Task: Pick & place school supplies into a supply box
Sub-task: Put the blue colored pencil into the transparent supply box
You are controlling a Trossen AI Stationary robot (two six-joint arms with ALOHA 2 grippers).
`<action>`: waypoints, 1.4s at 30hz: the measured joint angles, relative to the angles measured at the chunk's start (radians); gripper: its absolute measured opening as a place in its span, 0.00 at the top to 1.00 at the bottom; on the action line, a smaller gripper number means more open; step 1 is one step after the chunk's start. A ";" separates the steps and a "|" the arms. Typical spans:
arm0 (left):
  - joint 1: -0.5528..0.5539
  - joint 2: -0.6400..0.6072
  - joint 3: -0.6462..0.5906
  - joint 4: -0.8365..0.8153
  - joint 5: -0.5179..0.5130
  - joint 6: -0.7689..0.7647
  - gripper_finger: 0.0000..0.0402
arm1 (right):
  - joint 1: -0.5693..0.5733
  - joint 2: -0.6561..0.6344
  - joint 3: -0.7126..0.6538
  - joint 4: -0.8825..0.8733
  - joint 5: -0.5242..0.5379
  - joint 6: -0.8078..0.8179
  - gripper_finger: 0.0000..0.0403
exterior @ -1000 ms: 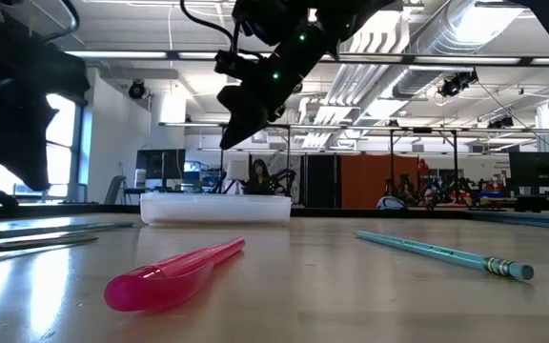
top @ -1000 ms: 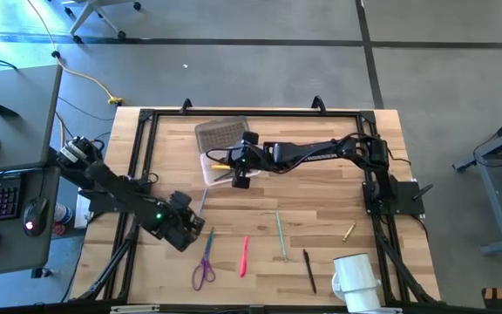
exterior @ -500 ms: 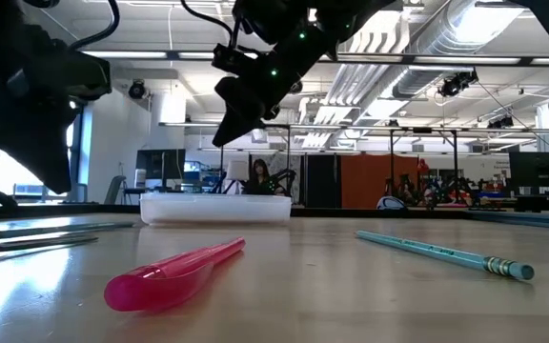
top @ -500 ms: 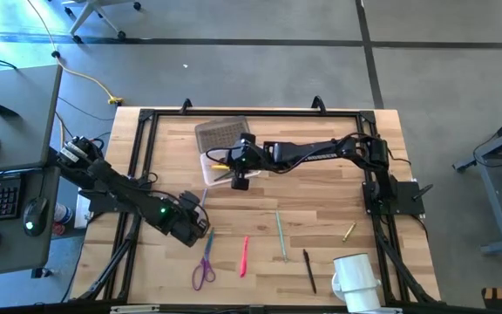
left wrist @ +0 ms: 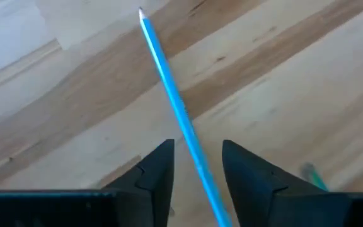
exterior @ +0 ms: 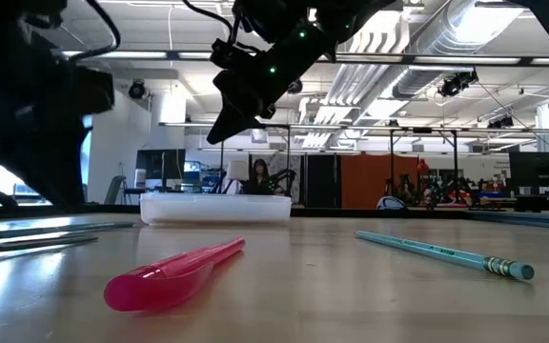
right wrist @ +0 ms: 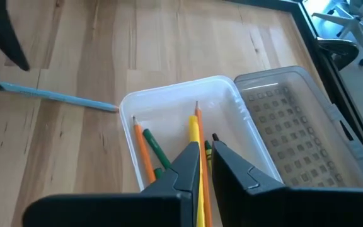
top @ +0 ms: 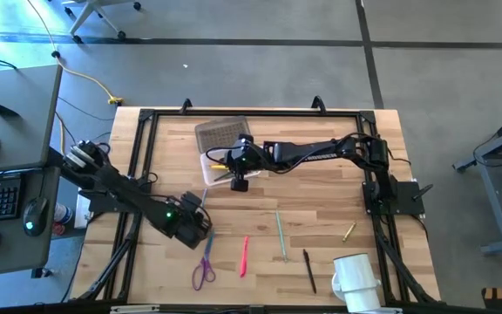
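Note:
The supply box (top: 219,167) is a clear tub on the table's far middle; it also shows in the right wrist view (right wrist: 169,107). An orange pencil (right wrist: 141,149) and a green pencil (right wrist: 155,150) lie in it. My right gripper (right wrist: 205,165) is above the box (exterior: 215,207), shut and empty. My left gripper (left wrist: 197,165) is open low over the table's left half (top: 199,215). Its fingers stand on either side of a blue pencil (left wrist: 169,88) that lies flat on the wood, and I see no touch. My right gripper has nothing between its two fingers. The fingers slant down from the table's right side, and a yellow pencil lies in the box below them.
The grey textured lid (top: 220,134) lies just beyond the box. Purple scissors (top: 203,267), a pink pen (top: 244,255), a teal pencil (top: 281,234), a black pen (top: 308,270) and a white mug (top: 356,281) are on the near half.
My left gripper has gone a little toward the table's right and far edges, up to the blue pencil. My right gripper has stayed over the box, tipping slightly.

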 joint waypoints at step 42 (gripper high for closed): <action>0.009 0.397 0.002 0.114 -0.374 -0.463 0.67 | 0.000 0.000 0.000 -0.005 0.000 0.009 0.94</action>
